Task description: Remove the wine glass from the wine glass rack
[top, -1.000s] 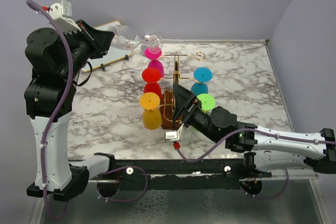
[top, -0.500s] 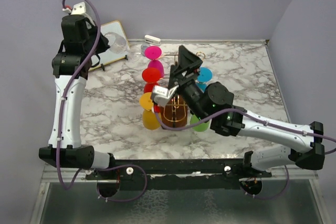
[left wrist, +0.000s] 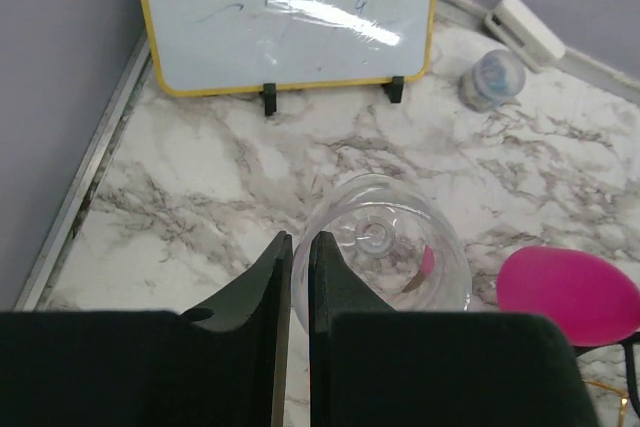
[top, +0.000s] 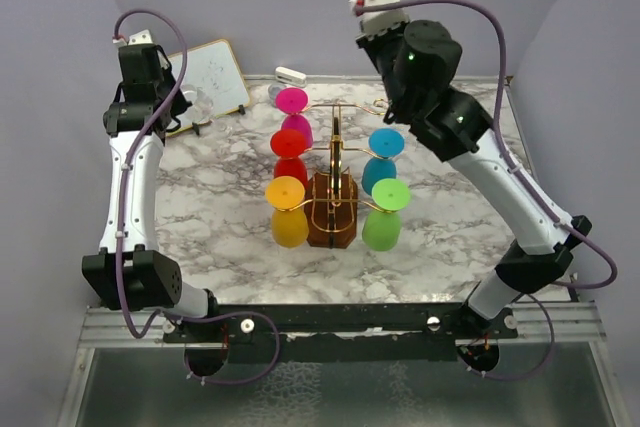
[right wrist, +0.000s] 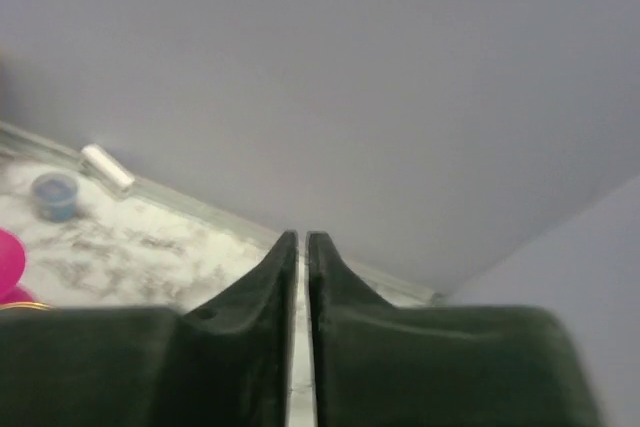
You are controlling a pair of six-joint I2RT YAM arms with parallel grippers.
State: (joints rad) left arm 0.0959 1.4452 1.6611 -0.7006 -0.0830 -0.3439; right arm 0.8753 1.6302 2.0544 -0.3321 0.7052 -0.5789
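Observation:
The wine glass [left wrist: 390, 247] is clear; it hangs well above the marble at the back left, in front of the whiteboard. My left gripper [left wrist: 298, 239] is shut on its rim, one finger inside the bowl and one outside. From above, the wine glass [top: 200, 103] shows faintly beside that gripper [top: 185, 97]. The wine glass rack [top: 335, 162], gold wire on a brown wooden base, stands mid-table with pink, red, orange, blue and green glasses hanging from it. My right gripper [right wrist: 302, 237] is shut on nothing, raised high at the back right and facing the wall.
A yellow-framed whiteboard [top: 210, 72] leans at the back left. A white eraser [top: 290, 75] and a small blue-lidded pot [left wrist: 492, 77] lie by the back wall. The pink glass [left wrist: 570, 292] hangs close to the right of the clear one.
The right arm has swung up from the rack to the back right and its jaws have closed. The left arm has carried the clear glass left and down towards the whiteboard.

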